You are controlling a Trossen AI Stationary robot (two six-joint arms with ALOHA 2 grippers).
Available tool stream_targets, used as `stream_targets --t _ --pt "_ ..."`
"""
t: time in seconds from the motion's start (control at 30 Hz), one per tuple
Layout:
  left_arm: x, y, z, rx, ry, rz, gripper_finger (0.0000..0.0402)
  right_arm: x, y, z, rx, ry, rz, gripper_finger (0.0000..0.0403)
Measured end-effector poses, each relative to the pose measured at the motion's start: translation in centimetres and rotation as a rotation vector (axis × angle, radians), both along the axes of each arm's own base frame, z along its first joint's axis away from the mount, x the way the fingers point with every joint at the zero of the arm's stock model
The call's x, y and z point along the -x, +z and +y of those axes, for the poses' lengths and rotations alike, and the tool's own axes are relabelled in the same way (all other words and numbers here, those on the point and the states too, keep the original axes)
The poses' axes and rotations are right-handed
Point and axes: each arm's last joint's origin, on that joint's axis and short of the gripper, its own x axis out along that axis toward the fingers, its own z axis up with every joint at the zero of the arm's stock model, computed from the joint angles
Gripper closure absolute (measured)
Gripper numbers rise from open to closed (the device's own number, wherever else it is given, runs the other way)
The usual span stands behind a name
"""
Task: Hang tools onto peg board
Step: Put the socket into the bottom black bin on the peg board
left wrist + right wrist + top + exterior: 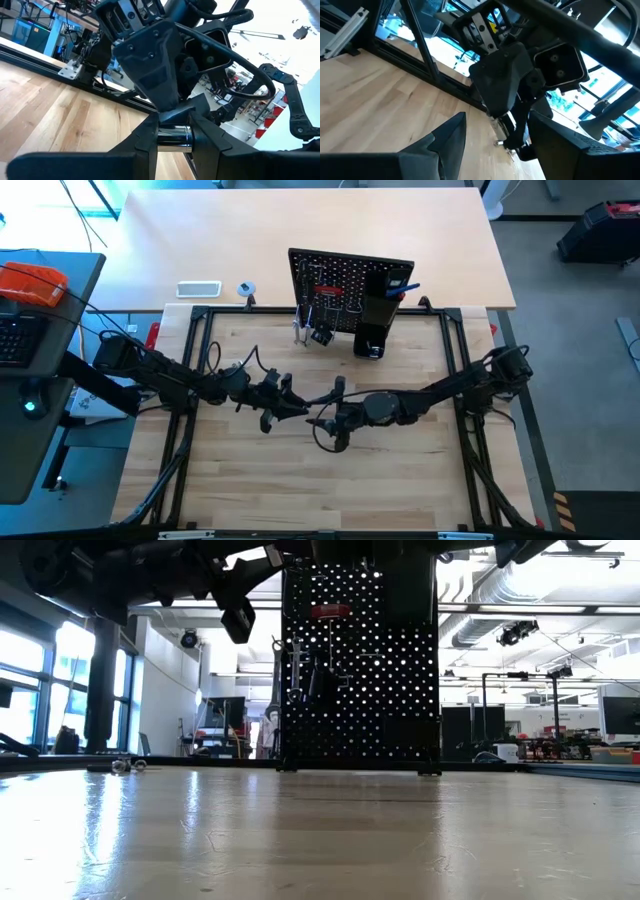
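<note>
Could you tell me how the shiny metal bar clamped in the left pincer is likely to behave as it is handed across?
The metal bar looks polished and round, so it may slip or twist between the fingers of the left pincer. It appears rigid, so it probably won't sag. If dropped onto the table, it would likely roll. The right pincer stands open close by.

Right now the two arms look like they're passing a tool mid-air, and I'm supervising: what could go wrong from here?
1. The left gripper clamps only a short silver stub of the tool; it could twist or slip.
2. The right gripper stands open close to the left one, so a misjudged approach could knock the fingers together.
3. A dropped tool would fall to the table, away from the peg board.
</note>
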Motion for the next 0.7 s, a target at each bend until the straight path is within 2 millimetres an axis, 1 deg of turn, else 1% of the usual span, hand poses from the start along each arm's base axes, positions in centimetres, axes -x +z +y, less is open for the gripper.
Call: stream_targets --t 0.2,0.3,0.47,0.57,0.7 --pt "0.0 0.0 0.0 0.0 0.0 0.0 0.0326 -0.1 0.0 -0.5 0.001 -0.006 0.002 0.0195" --pt "0.0 0.0 0.0 0.011 0.0 0.003 0.0326 -0.5 -0.6 -0.9 -0.005 0.008 0.009 0.0195" --pt "0.0 -0.1 0.0 0.018 -0.005 0.012 0.0326 -1.7 -1.1 -0.8 0.021 -0.011 0.013 0.0199" --pt "0.0 -0.1 0.0 0.025 -0.007 0.015 0.0326 -2.4 -1.2 -0.6 0.054 -0.039 0.015 0.0219" --pt "0.0 -0.1 0.0 0.037 -0.008 0.018 0.0326 -2.6 -1.1 -0.5 0.086 -0.059 0.041 0.0257"
